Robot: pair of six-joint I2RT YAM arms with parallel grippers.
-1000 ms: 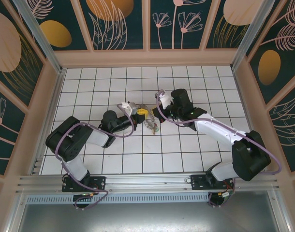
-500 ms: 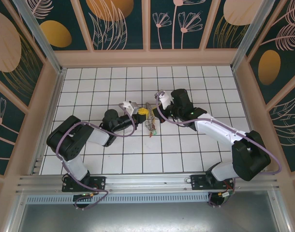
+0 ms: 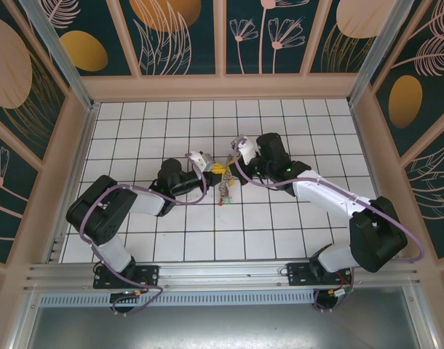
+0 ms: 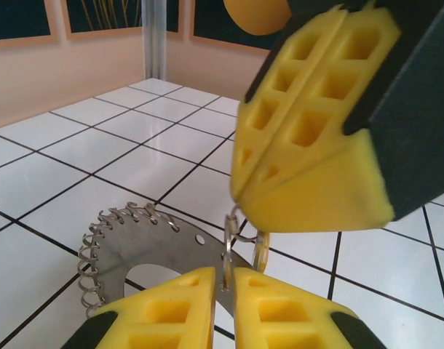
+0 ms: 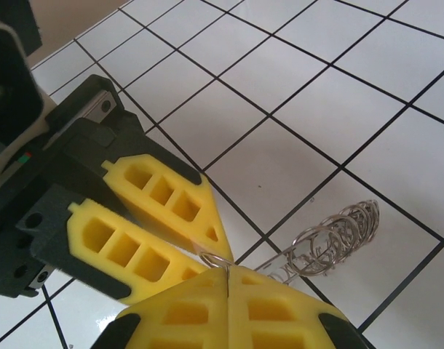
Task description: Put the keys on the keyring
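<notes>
- At the far edge of the keyring [image 4: 160, 247], the left gripper [image 4: 224, 280] and right gripper [image 4: 244, 185] meet tip to tip (no gap to slip between).
- Either side of the keyring, the left arm [image 3: 135, 200] and right arm [image 3: 324, 193] cross the floor [image 3: 222, 233].
- Nearer than the keyring, bare floor lies open.

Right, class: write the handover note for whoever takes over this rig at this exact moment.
Right hand: shut on a small ring.
Left hand: tip to tip with it, fingers slightly apart, a ring edge-on in the gap; grip unclear.
Keyring: hangs in the air just below both hands.
Keys: small cluster by the hands in the top view; too small to tell if any is threaded.
Done: both hands are at the ring.
Left: thread the keys on, then check.
</notes>
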